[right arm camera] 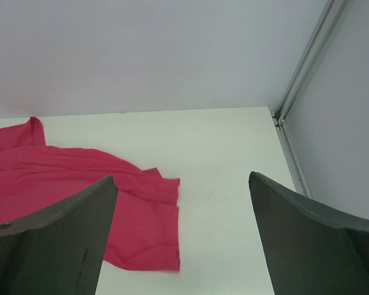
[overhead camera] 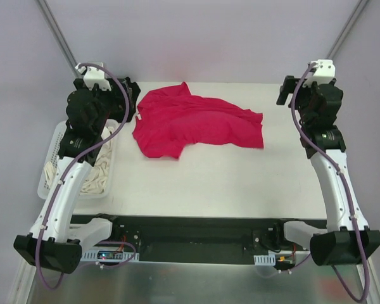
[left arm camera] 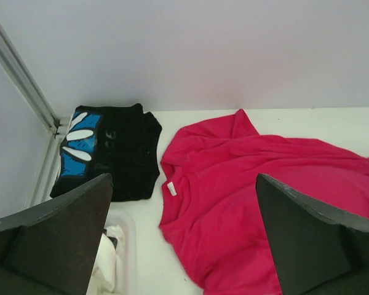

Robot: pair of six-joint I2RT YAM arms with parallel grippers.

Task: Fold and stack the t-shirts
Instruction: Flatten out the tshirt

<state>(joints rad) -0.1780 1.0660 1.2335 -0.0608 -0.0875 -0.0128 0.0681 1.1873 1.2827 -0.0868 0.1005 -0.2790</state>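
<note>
Left wrist view: left claw (left arm camera: 183,184) apart near magenta t-shirt (left arm camera: 234,160); right claw (right arm camera: 181,178) apart.

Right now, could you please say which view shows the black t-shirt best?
Left wrist: the black t-shirt shows clearly, print included. From above, the left arm hides it; the right wrist view misses it.

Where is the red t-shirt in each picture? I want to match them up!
Top external: the red t-shirt lies crumpled at the far middle of the white table.
Left wrist: the red t-shirt fills the middle and right of the picture.
Right wrist: the red t-shirt is at the left, and its edge reaches toward the middle.
Shared landmark: the line where the white table meets the grey back wall, just behind the shirt in all three.
</note>
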